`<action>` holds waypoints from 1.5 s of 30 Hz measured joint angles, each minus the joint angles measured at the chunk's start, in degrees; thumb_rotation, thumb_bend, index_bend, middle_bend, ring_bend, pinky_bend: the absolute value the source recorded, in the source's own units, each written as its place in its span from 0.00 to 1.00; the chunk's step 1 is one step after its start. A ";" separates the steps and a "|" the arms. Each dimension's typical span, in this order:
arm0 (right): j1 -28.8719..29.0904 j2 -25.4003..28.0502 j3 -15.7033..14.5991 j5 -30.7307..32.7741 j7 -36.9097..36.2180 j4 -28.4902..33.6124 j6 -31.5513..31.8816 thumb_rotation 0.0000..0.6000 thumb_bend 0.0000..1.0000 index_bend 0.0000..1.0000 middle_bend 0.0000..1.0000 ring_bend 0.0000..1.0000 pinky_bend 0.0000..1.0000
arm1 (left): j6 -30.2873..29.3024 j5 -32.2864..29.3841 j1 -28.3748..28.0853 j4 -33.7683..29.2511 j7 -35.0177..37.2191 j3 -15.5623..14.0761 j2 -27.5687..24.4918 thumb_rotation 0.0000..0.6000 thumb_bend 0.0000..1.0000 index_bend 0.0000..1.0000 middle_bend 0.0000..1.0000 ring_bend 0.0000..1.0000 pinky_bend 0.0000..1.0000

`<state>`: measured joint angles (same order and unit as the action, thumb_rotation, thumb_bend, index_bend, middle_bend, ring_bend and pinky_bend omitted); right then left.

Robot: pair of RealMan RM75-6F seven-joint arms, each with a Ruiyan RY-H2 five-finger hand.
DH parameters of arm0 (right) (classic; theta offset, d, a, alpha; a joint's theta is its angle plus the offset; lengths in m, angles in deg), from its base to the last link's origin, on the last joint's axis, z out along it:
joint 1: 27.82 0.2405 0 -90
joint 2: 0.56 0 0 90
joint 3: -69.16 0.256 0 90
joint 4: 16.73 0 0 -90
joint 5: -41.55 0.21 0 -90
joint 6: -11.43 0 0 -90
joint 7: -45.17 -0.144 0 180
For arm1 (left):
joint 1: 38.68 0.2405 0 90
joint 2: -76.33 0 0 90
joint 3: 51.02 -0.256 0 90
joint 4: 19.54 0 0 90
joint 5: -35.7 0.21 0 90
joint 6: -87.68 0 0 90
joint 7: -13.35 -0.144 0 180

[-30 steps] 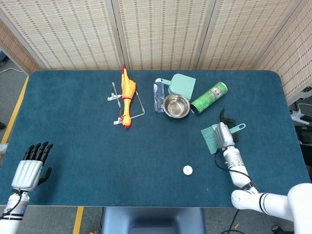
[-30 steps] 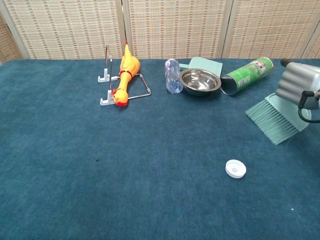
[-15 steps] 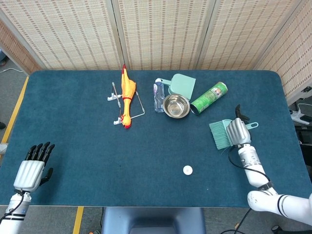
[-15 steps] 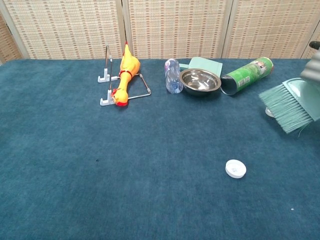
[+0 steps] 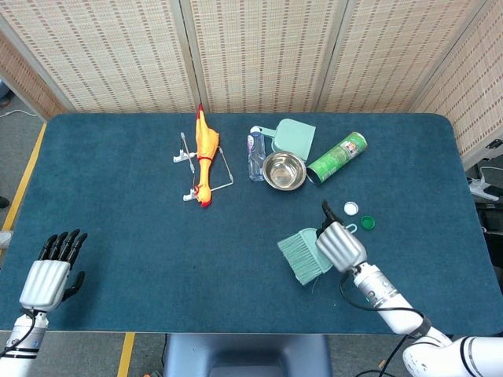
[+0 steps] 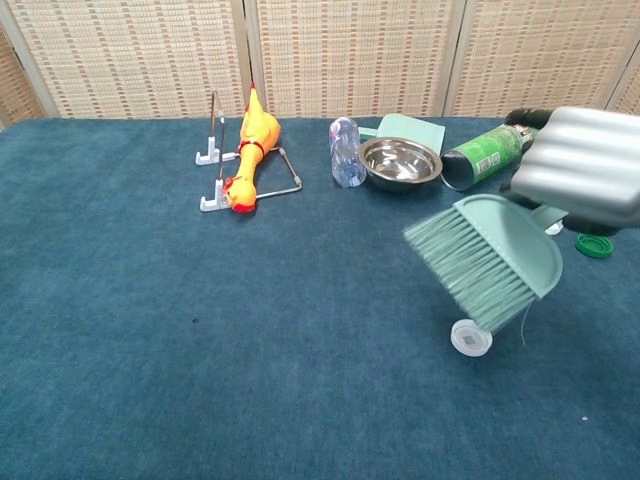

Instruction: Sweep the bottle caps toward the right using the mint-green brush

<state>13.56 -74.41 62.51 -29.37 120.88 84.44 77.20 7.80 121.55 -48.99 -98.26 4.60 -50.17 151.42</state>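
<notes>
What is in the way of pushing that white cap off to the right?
Nothing visible blocks it. The right hand holds the brush, its bristles over the white cap. The blue table right of that cap shows bare. Another white cap and a green cap lie farther back.

Mint-green brush (image 6: 490, 255) tilted above white cap (image 6: 471, 337); green cap (image 6: 594, 244) right.

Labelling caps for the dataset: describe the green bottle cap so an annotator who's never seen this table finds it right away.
Start at the green cylindrical snack can lying on its side at the far middle of the blue cloth table. Go toward the near edge and slightly right to two small round caps lying side by side. The green bottle cap is the right one; its neighbour, the white bottle cap, is paler.
</notes>
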 measured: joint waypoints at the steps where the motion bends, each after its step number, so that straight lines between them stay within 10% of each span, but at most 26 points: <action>1: 0.03 -0.65 -0.37 -0.43 1.43 0.03 -0.19 1.00 0.35 0.88 0.77 0.44 0.09 | 0.03 -0.05 0.01 0.06 0.02 0.00 0.01 1.00 0.43 0.00 0.00 0.00 0.08; 27: 1.28 -10.25 -2.84 7.32 37.55 -5.25 0.40 1.00 0.35 0.88 0.78 0.44 0.05 | 0.12 0.21 0.00 0.31 0.01 -0.17 0.17 1.00 0.43 0.00 0.00 0.00 0.08; 45: 1.35 -10.27 -2.63 16.74 36.48 -20.15 0.51 1.00 0.35 0.88 0.78 0.44 0.05 | 1.29 -0.92 -0.33 0.83 -1.93 0.11 1.13 1.00 0.44 0.00 0.00 0.00 0.08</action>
<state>14.91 -84.68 59.88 -12.63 157.36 64.29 77.71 9.09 120.64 -49.32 -97.43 2.67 -50.06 152.55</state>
